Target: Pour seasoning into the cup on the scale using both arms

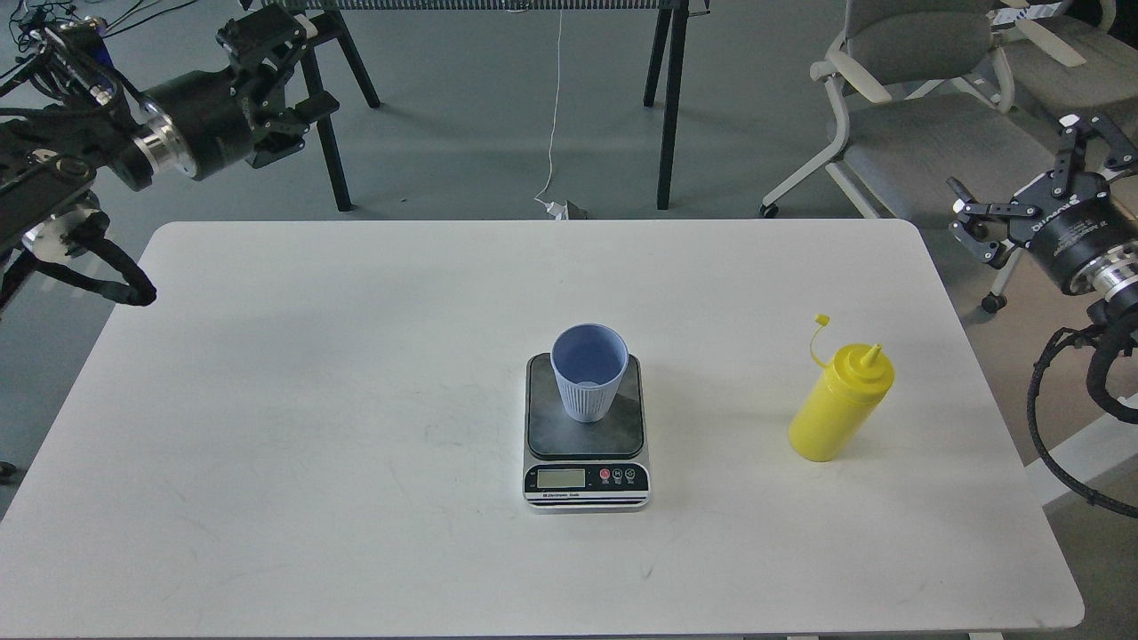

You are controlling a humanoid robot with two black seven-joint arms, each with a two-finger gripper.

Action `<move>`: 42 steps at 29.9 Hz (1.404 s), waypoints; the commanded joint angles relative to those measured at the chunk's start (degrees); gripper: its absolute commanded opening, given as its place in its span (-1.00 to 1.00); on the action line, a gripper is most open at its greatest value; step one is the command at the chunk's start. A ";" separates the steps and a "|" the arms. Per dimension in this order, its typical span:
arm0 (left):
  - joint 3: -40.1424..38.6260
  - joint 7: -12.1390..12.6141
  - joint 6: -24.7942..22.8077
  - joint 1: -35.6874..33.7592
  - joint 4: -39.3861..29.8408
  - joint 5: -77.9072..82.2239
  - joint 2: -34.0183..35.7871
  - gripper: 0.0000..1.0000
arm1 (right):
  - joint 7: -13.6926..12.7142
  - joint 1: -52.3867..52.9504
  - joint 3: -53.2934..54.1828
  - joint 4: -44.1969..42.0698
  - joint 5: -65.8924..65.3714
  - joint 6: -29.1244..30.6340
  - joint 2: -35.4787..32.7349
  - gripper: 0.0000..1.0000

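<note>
Right claw (1022,191) spread, left claw (280,84) seemingly spread; seasoning (840,404) upright, nozzle up.

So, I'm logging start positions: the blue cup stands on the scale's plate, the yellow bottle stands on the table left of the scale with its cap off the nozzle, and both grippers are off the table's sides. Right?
One detail is off. The head view shows the yellow bottle standing to the right of the scale, not left. The rest holds: the cup is on the plate, the cap hangs off the nozzle, and the left gripper and right gripper are beyond the table sides.

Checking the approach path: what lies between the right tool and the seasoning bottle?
Nothing: in the head view only bare table separates the open right tool from the seasoning bottle.
</note>
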 commanded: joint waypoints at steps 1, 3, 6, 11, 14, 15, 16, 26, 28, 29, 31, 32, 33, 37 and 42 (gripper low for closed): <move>-1.10 0.00 0.00 2.33 -0.01 0.02 -0.54 0.99 | 0.01 2.05 1.05 5.76 2.49 0.00 -5.86 0.98; -1.10 0.00 0.00 3.03 -0.01 0.02 -0.72 0.99 | 0.01 1.88 1.23 10.32 6.09 0.00 -11.40 0.98; -1.19 0.00 0.00 3.74 -0.01 0.02 -0.81 0.99 | 0.01 0.39 1.41 16.75 13.99 0.00 -19.66 0.98; -1.10 0.00 0.00 6.03 -0.01 0.28 -0.98 0.99 | 1.41 -9.27 1.14 27.38 31.57 0.00 -32.94 0.97; -0.58 0.00 0.00 6.55 -0.01 0.46 -0.90 0.99 | 6.67 -14.29 0.88 33.00 36.26 0.00 -37.78 0.97; -0.58 0.00 0.00 7.25 -0.01 0.55 -0.90 0.99 | 9.64 -14.99 0.79 35.29 36.17 0.00 -39.36 0.98; -0.58 0.00 0.00 7.69 -0.01 0.55 -0.90 0.99 | 12.28 -15.26 0.70 36.88 35.99 0.00 -40.33 0.98; -0.58 0.00 0.00 8.49 -0.10 0.55 -0.72 0.99 | 12.80 -18.87 -0.79 26.19 31.07 0.00 -22.35 0.99; -0.66 0.00 0.00 9.19 -0.10 0.55 -0.72 0.99 | 12.80 -18.87 -0.71 22.76 30.72 0.00 -20.05 0.99; -0.67 0.00 0.00 9.54 -0.02 0.55 -0.72 0.99 | 12.80 -18.87 -0.70 21.35 30.63 0.00 -19.35 0.99; -0.67 0.00 0.00 9.81 -0.10 0.55 -0.81 0.99 | 12.80 -19.30 -0.79 19.85 30.54 0.00 -18.81 0.99; -0.67 0.00 0.00 9.89 -0.10 0.55 -0.81 0.99 | 12.80 -19.92 -0.71 19.06 30.28 0.00 -18.72 0.99; -0.67 0.00 0.00 9.89 -0.10 0.55 -0.81 0.99 | 12.80 -20.53 -0.62 18.01 30.02 0.00 -18.46 0.99; -0.67 0.00 0.00 10.42 -0.01 0.55 -0.90 0.99 | 12.80 -21.33 -0.88 8.97 29.31 0.00 -14.78 0.99; -0.58 0.00 0.00 10.95 -0.01 0.55 -1.95 0.99 | 12.80 -21.50 -0.97 -2.11 26.94 0.00 -9.50 0.99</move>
